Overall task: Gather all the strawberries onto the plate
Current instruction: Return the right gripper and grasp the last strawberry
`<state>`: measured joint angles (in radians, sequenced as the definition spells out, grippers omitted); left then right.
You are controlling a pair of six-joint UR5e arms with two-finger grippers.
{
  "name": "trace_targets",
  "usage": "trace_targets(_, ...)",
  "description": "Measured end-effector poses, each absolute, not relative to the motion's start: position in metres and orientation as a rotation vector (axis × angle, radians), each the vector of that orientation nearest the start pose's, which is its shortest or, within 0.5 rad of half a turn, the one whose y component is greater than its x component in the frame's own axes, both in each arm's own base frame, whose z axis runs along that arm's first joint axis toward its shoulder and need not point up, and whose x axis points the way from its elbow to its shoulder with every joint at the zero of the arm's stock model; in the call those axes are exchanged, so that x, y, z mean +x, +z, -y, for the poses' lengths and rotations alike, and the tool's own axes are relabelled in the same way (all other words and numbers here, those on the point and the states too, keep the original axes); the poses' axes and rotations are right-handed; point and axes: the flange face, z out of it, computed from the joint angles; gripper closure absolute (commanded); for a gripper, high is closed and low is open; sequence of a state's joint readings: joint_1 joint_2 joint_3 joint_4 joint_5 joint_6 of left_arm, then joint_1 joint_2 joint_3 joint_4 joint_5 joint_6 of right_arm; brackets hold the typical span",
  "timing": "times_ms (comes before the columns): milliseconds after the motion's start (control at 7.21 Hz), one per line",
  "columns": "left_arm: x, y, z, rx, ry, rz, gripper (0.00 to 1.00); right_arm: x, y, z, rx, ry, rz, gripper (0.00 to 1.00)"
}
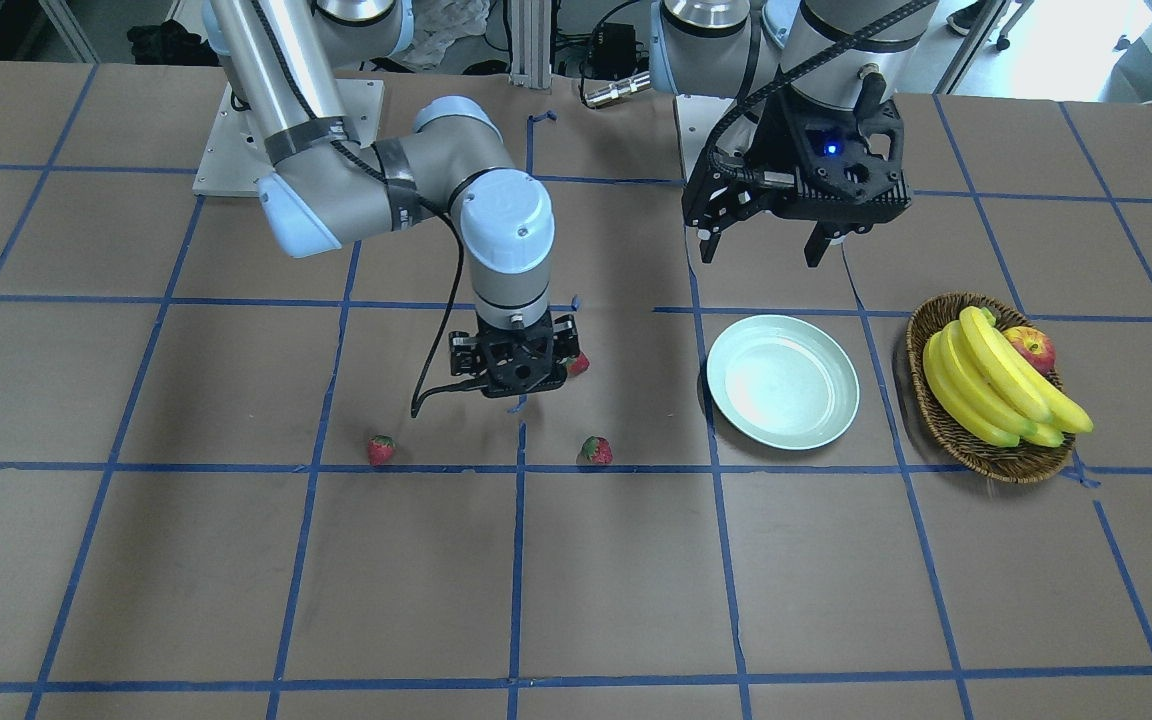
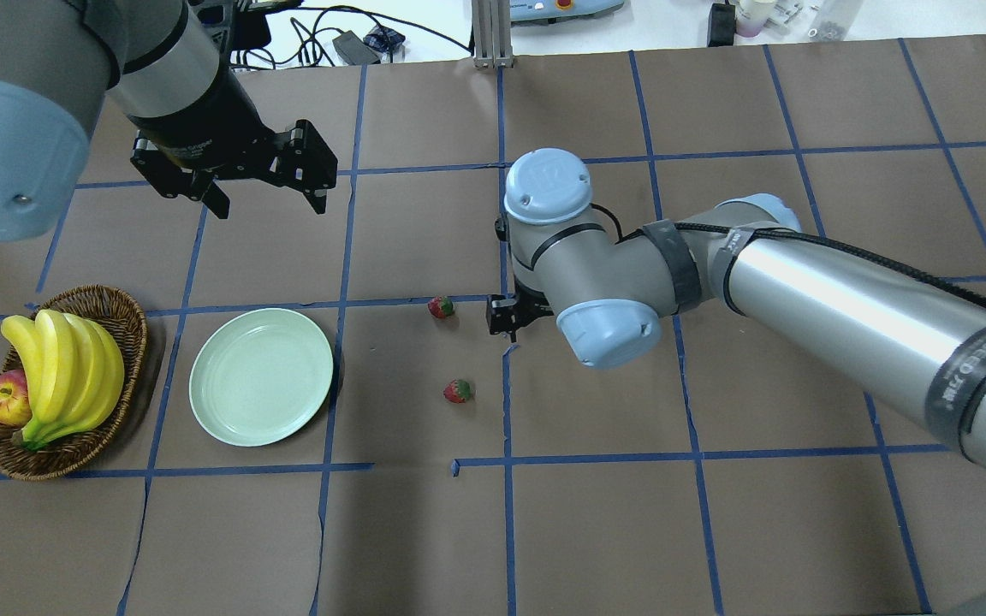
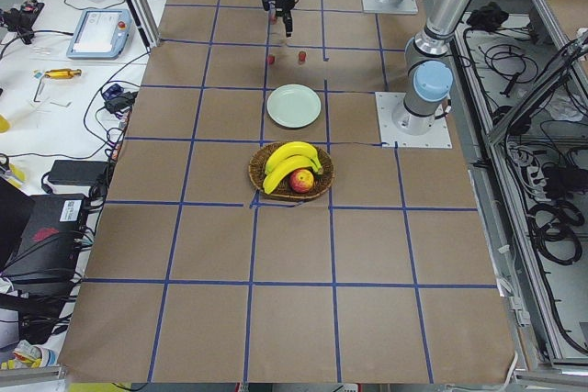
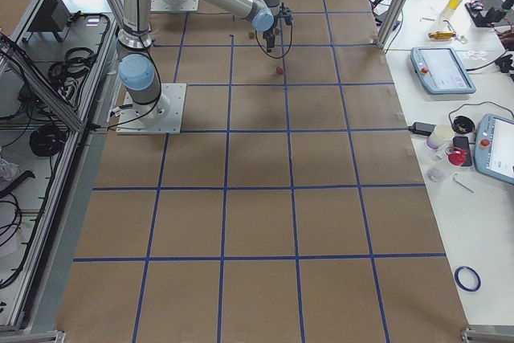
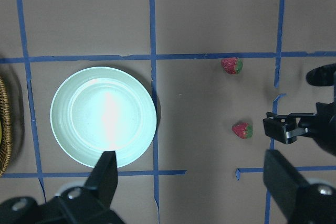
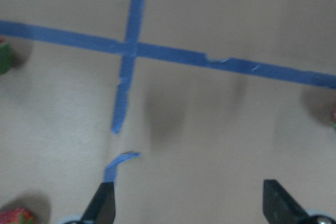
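Note:
The pale green plate (image 1: 782,383) (image 2: 261,376) lies bare next to the basket. Three strawberries lie on the brown table: one (image 1: 578,364) (image 2: 458,391) right beside my right gripper, one (image 1: 596,450) (image 2: 441,306) farther out, and one (image 1: 381,450) away from the plate, hidden under the right arm in the overhead view. My right gripper (image 1: 518,385) (image 6: 186,184) points down, open and empty, over a blue tape crossing. My left gripper (image 1: 766,240) (image 5: 191,161) hangs open and empty high up, beside the plate (image 5: 103,116) on the robot's side.
A wicker basket (image 1: 936,400) (image 2: 129,325) with bananas (image 1: 996,385) and an apple (image 1: 1032,348) stands beyond the plate. Blue tape lines grid the table.

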<state>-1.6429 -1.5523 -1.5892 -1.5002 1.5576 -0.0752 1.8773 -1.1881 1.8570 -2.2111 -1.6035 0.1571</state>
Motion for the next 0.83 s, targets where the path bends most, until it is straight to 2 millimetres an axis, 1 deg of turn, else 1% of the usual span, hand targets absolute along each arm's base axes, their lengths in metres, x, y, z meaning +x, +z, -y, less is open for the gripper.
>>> trace_targets(139,-0.17,0.495,0.48,-0.004,-0.108,-3.158,0.0,0.26,0.21,0.516,-0.183,0.019,-3.217,0.09)
trace_targets(278,-0.17,0.495,0.48,-0.004,-0.108,-3.158,0.0,0.237,0.207,0.527,-0.134,0.02,-3.244,0.09)
trace_targets(416,-0.17,0.494,0.48,-0.004,-0.107,-3.158,0.0,0.227,0.204,0.532,-0.104,0.027,-3.253,0.09)
trace_targets(555,-0.17,0.494,0.481,-0.004,-0.106,-3.159,0.0,0.224,0.199,0.535,-0.086,0.04,-3.249,0.09)
trace_targets(694,-0.17,0.494,0.481,-0.004,-0.105,-3.16,0.0,0.224,0.191,0.537,-0.071,0.054,-3.239,0.2)
trace_targets(833,-0.17,0.493,0.481,-0.004,-0.103,-3.16,0.0,0.224,0.185,0.538,-0.063,0.053,-3.231,0.63)
